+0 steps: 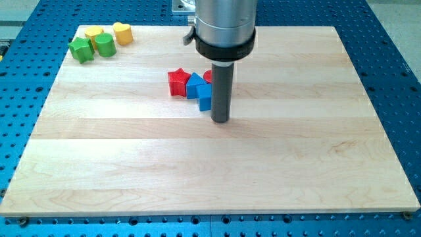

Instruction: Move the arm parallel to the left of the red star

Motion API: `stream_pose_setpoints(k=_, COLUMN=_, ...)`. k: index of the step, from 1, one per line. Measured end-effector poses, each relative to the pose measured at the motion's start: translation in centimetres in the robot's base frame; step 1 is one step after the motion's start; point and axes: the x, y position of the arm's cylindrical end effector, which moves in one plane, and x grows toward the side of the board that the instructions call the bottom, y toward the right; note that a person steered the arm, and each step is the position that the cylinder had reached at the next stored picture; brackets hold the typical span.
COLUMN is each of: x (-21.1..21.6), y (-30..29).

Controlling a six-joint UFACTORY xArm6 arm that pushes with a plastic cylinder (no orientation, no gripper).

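Note:
The red star (pixel 176 82) lies on the wooden board (pixel 210 164), a little above the middle. Two blue blocks lie to its right: one (pixel 195 85) right beside it, another (pixel 205 97) slightly lower. A red block (pixel 208 76) peeks out behind my rod. My tip (pixel 220 121) rests on the board just right of and below the lower blue block, to the lower right of the red star.
At the board's top left corner sits a cluster: a green star (pixel 81 49), a green cylinder (pixel 104 45), a yellow block (pixel 93 32) and a yellow heart (pixel 122 32). A blue perforated table (pixel 395 79) surrounds the board.

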Motion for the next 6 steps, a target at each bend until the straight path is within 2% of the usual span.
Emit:
stream_pose_setpoints(k=1, x=6.5, y=-12.8)
stream_pose_setpoints(k=2, x=5.4, y=-25.7)
stream_pose_setpoints(k=3, x=3.5, y=-31.4)
stream_pose_setpoints(k=6, x=3.9, y=-31.5)
